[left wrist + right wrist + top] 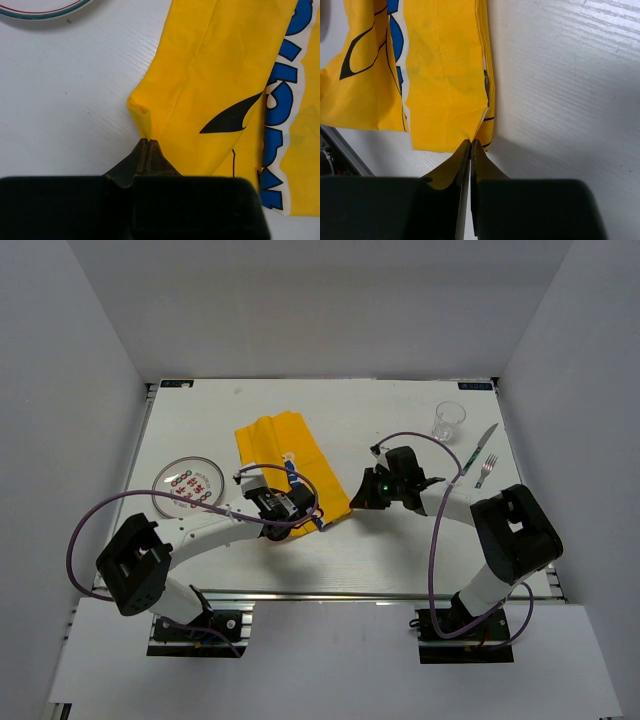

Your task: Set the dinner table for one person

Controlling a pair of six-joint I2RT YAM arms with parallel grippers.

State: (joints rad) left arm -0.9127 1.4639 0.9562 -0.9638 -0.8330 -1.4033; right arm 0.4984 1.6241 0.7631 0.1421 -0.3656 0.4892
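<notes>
Top external view. We see the left pincer (146, 146) and right pincer (471, 145) each pinched shut on a near corner of the cloth (285, 450), the table (400, 550) beneath them. Plate (187, 483), glass (448, 420), knife (478, 448) and fork (487, 469) lie out to either side, unplaced; most remains, we judge.

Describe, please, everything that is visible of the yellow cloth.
The yellow cloth is thin fabric with stitched hems and a print in black, blue and white. It lies folded in layers, slanted, near the middle of the white table. The left gripper pinches one near corner, which puckers; the right gripper is shut on the opposite near edge.
</notes>
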